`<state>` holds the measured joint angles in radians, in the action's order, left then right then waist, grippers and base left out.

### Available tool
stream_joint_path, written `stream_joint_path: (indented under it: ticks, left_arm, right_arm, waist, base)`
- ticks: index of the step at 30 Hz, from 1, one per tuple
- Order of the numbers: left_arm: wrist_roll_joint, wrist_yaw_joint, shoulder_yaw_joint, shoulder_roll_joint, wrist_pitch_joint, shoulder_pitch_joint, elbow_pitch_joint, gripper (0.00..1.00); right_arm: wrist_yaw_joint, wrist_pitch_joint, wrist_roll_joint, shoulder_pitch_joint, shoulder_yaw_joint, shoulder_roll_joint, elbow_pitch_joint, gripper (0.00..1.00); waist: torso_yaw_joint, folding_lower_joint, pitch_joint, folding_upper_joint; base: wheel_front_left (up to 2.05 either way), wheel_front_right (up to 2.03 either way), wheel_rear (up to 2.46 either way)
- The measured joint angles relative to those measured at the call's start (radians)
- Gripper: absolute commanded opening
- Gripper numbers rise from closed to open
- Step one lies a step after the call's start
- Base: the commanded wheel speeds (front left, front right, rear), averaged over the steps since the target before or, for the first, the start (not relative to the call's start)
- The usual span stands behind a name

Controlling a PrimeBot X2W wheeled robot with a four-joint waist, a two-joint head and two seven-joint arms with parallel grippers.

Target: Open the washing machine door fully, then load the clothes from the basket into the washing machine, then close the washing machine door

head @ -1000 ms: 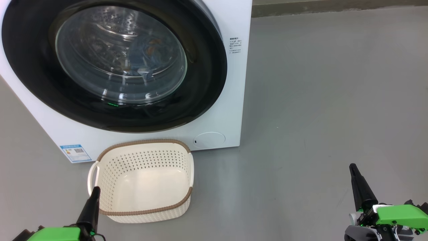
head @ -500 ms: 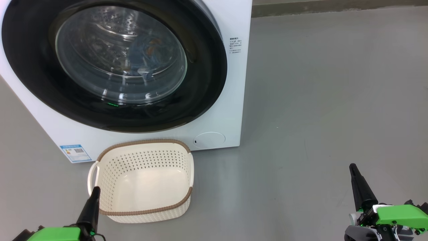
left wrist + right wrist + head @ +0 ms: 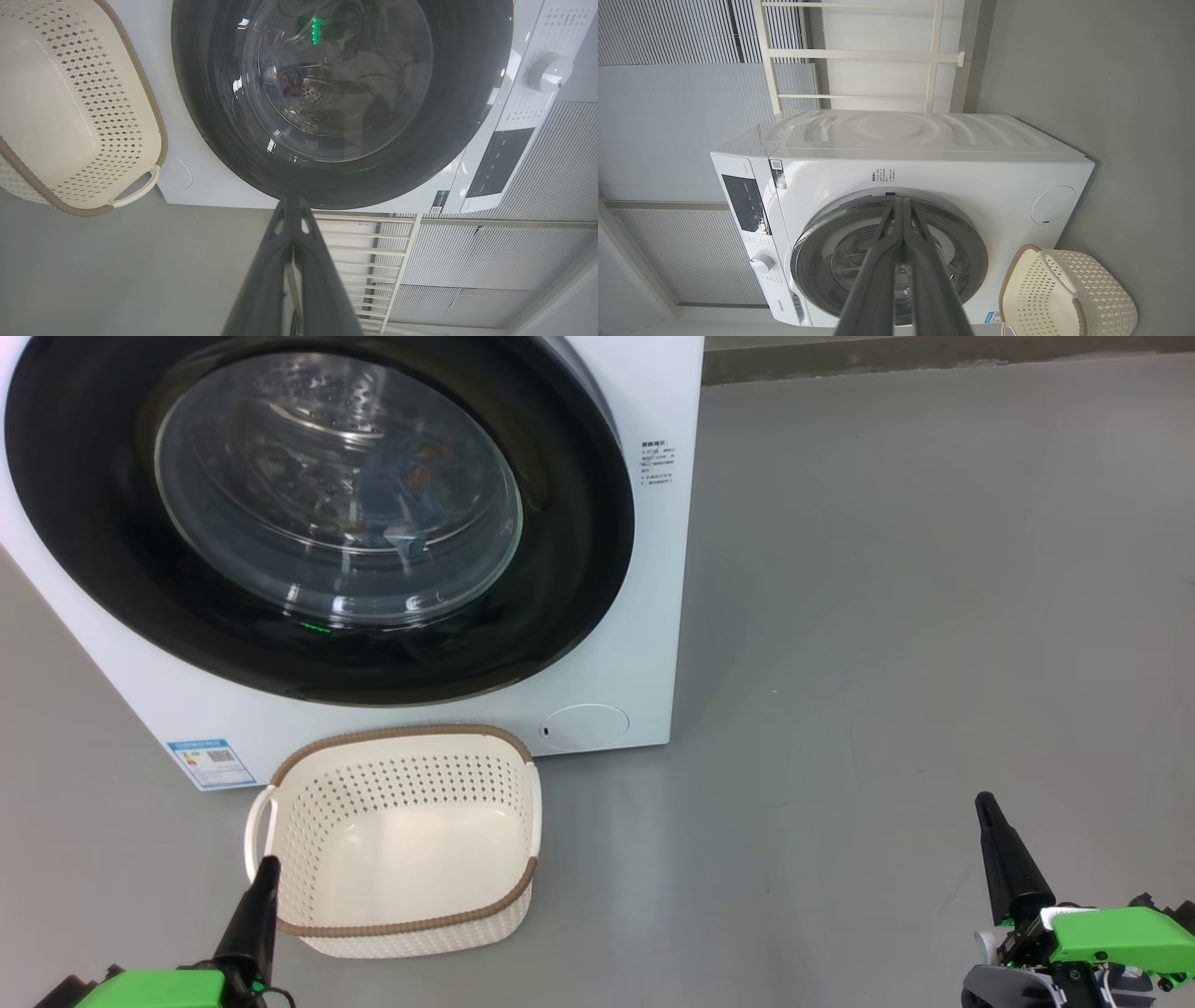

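- Washing machine door (image 3: 336,495), head view: we see it flush on the washing machine (image 3: 644,616), clothes (image 3: 401,485) behind the glass. The basket (image 3: 401,733) sits empty just in front. We mark the left gripper (image 3: 266,866) pinched closed and empty, tip by the basket's near-left corner. The right gripper (image 3: 982,803) is also closed and empty, well apart to the right, so the left arm is nearer.
- Left wrist view: the left gripper (image 3: 290,201) points at the door's lower rim.
- Right wrist view: the right gripper (image 3: 901,201) aims at the door from far off.
- We judge that all steps are done.
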<state>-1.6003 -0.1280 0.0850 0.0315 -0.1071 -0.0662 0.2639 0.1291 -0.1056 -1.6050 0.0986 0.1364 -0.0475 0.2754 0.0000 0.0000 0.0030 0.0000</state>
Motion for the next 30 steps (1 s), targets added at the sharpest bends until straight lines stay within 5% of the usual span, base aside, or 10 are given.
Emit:
stream_joint_path:
  ticks: [30]
  left_arm:
    - [0.000, 0.000, 0.000, 0.000, 0.000, 0.000, 0.000, 0.00]
  right_arm:
    - [0.000, 0.000, 0.000, -0.001, 0.000, 0.000, 0.000, 0.00]
  waist:
    - [0.000, 0.0000, 0.000, 0.0000]
  base:
    - [0.00, 0.00, 0.00]
